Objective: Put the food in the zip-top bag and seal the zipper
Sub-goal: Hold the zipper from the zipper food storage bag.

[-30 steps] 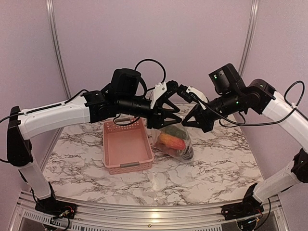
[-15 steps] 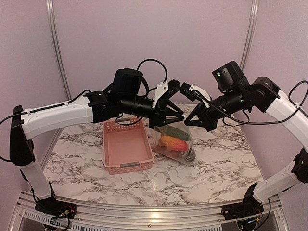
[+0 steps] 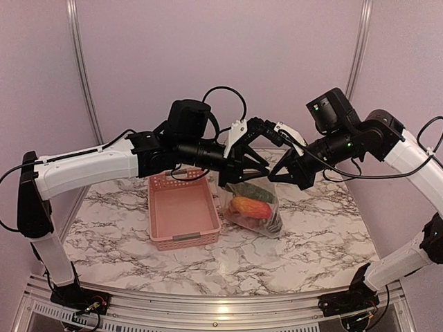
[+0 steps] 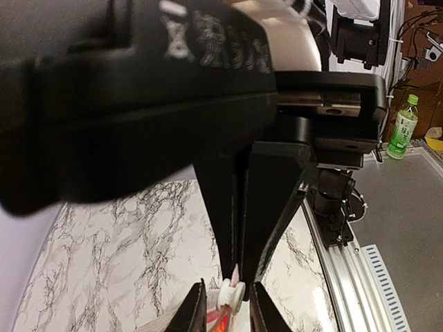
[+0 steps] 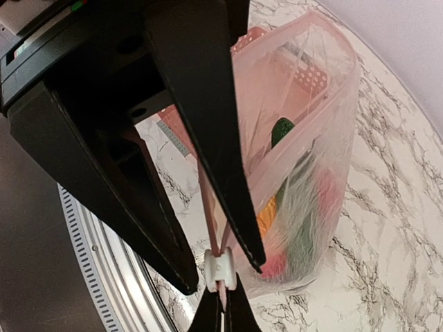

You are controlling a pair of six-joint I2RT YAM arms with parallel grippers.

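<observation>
Two arms reach in from the left and right edges of the top view and meet at its centre, above a marble table (image 3: 325, 235). Left of centre a pink basket (image 3: 181, 211) lies on it. Just right of the basket the zip-top bag (image 3: 270, 200) hangs upright from the right gripper, with the food (image 3: 250, 206) low inside it. The right gripper (image 5: 223, 311) is pinched tight on the zipper (image 5: 210, 207). The left gripper (image 4: 228, 308) stands narrow, its fingers open around the white slider (image 5: 220, 268).
</observation>
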